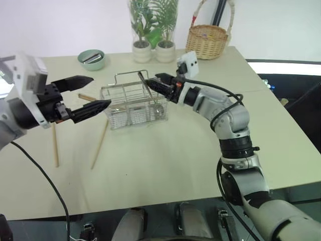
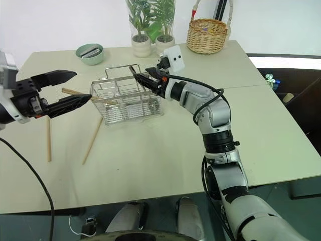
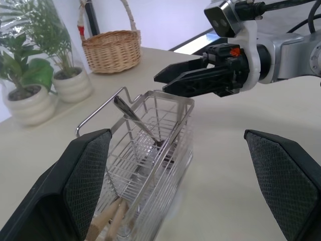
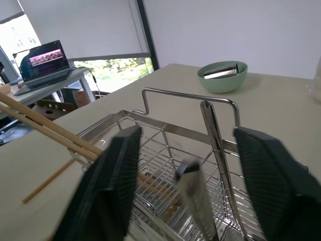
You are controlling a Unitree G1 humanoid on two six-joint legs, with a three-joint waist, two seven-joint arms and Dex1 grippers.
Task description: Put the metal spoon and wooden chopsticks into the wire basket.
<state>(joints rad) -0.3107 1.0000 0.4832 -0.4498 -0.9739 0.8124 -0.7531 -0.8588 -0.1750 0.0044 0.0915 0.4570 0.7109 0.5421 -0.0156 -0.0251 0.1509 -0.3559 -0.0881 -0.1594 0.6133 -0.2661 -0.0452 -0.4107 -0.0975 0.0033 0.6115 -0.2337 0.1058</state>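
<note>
right end effector hangs over the wire basket, fingers apart, metal spoon leaning inside. left end effector gapes empty. two wooden chopsticks lie on my desk (others poke out and may tip).

I can read no text, label, brand, number or sign here. The laptop on the desk beyond the wire basket has a lit screen, but whatever it displays is too small for me to make out. I see no lettering on anything else.
</note>
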